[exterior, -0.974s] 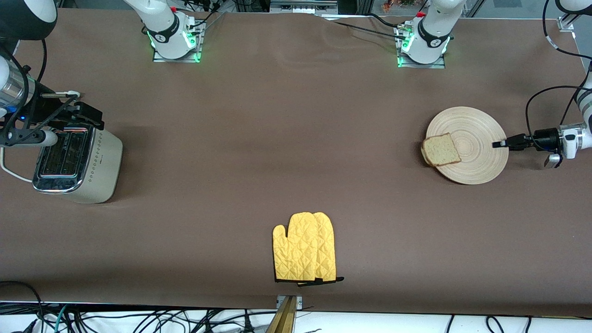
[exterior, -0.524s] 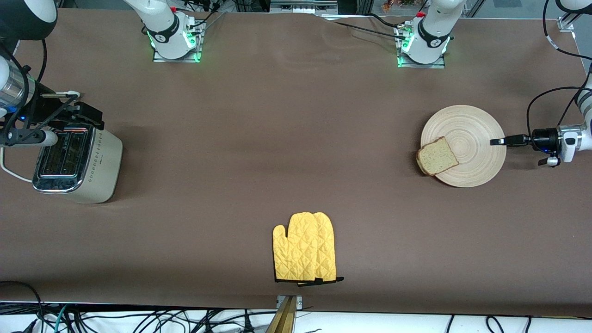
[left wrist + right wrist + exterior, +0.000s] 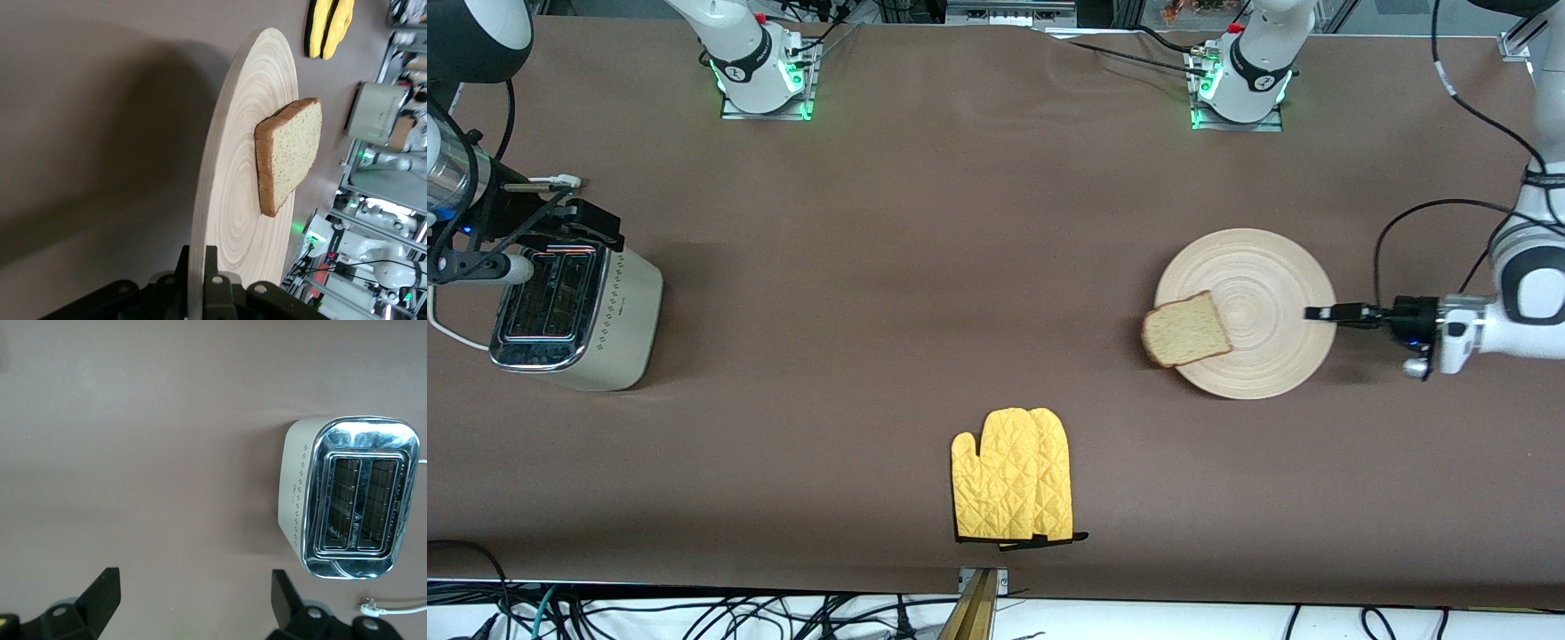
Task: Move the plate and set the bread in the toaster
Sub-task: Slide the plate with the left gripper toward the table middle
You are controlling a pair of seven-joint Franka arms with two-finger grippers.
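Observation:
The pale wooden plate (image 3: 1245,313) is gripped at its rim by my left gripper (image 3: 1319,313), shut on the edge that faces the left arm's end of the table. In the left wrist view the fingers (image 3: 215,267) clamp the plate's (image 3: 233,220) thin edge, and a shadow lies under the disc. The bread (image 3: 1184,330) lies on the plate and overhangs its rim toward the right arm's end. The toaster (image 3: 574,316) stands at the right arm's end, both slots empty. My right gripper (image 3: 574,222) hangs open over the toaster's end farther from the front camera, with bare cloth between its fingers (image 3: 195,580).
A pair of yellow oven mitts (image 3: 1014,476) lies in the middle near the table's front edge. The toaster's white cord (image 3: 445,331) trails off at the right arm's end. The two arm bases (image 3: 760,76) (image 3: 1240,84) stand along the back edge.
My left gripper has carried the plate with the bread toward the middle of the table and nearer to the front camera. The right arm has not moved.

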